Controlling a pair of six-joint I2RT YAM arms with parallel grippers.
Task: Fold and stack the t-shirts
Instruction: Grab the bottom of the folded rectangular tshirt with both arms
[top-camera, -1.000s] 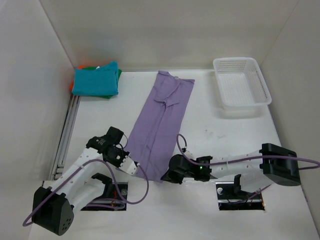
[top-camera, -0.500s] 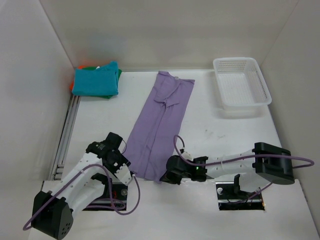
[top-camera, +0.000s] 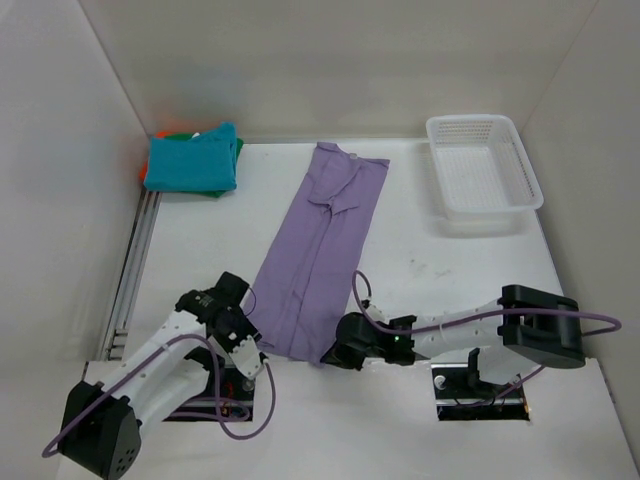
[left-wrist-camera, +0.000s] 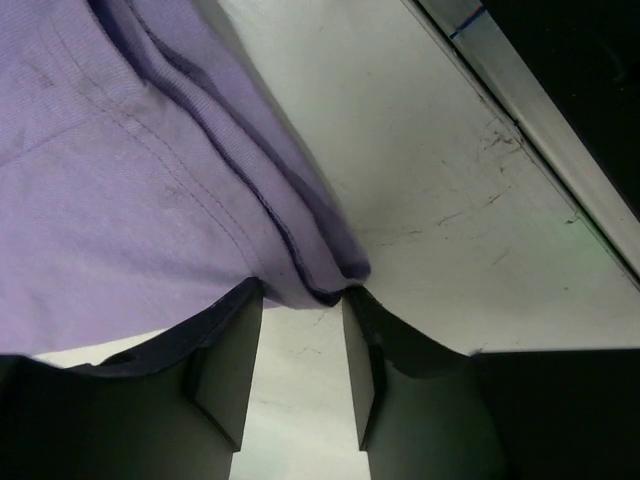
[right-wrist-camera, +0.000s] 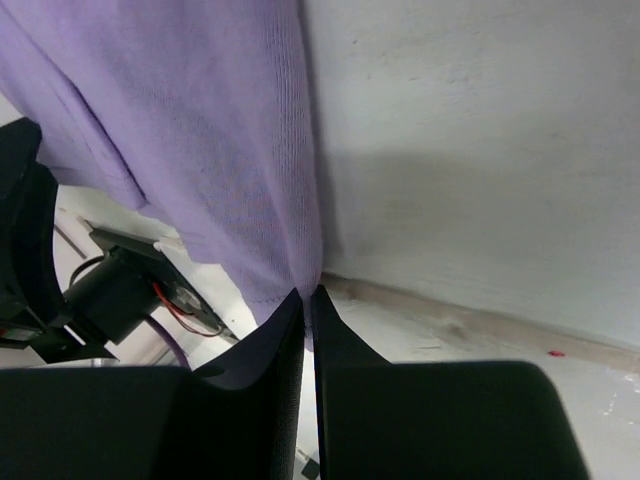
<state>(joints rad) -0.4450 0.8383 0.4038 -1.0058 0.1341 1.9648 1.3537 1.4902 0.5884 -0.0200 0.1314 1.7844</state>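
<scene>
Lavender t-shirt (top-camera: 318, 250) lay as a long folded strip down the middle of the bench (top-camera: 440, 270) — collar far, hem near. Right claw (right-wrist-camera: 308, 295) was pinched almost shut on the near-right hem corner. Left claw (left-wrist-camera: 300, 300) stood narrowly parted at the near-left corner — gripping nothing. Teal t-shirt (top-camera: 192, 163) topped the far-left stack.
</scene>
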